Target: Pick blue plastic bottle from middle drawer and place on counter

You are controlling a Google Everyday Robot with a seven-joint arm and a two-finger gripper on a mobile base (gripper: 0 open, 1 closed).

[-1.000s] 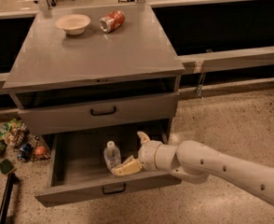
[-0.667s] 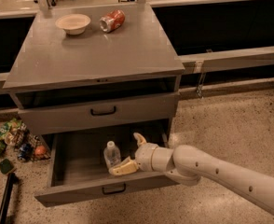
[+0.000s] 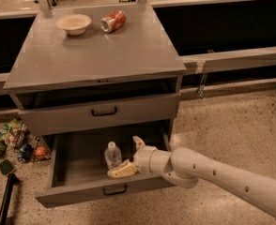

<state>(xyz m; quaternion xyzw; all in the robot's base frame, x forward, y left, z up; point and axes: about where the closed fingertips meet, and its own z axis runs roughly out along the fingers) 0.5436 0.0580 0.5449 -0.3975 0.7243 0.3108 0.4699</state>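
The blue plastic bottle (image 3: pixel 112 155), clear with a white cap, stands upright inside the pulled-out middle drawer (image 3: pixel 80 165), near its middle. My gripper (image 3: pixel 129 157) is open, reaching into the drawer from the right. One pale finger (image 3: pixel 122 169) lies in front of the bottle's base and the other (image 3: pixel 138 142) points up just to its right. The fingers sit close to the bottle without closing on it. The counter (image 3: pixel 95 55) is the grey cabinet top above.
A beige bowl (image 3: pixel 73 23) and a red crushed can (image 3: pixel 113 21) sit at the counter's back. A closed drawer (image 3: pixel 104 111) is above the open one. Colourful clutter (image 3: pixel 11 139) lies on the floor at left. A long grey ledge (image 3: pixel 236 57) runs to the right.
My gripper and arm have shifted a little to the left, closer to the bottle. The bottle has not moved.
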